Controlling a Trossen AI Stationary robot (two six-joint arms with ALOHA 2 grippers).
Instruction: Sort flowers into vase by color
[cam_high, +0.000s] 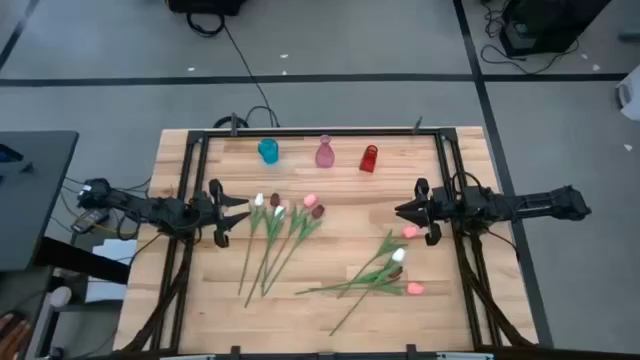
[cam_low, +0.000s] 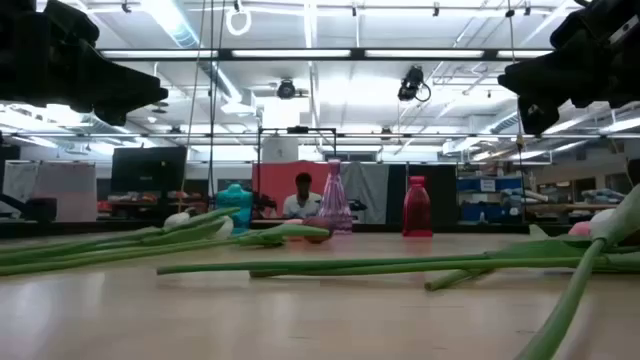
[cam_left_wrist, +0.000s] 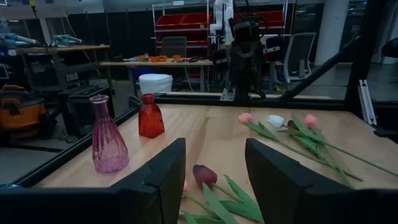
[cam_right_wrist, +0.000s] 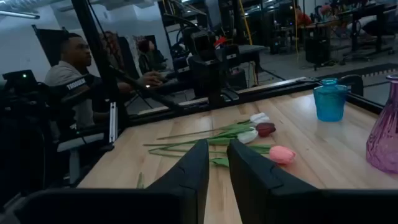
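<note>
High view: flowers in two loose groups flat on the table. Left group, about five stems, heads white, maroon and pink, fanned just beside the left gripper, whose fingers stand apart, holding nothing. Right group, about four crossed stems, the count unsure where they overlap, below the right gripper, fingers together, empty. Three vases in a row by the far edge: teal vase, pink vase, red vase. Bare wood lies between the groups and along the near edge.
</note>
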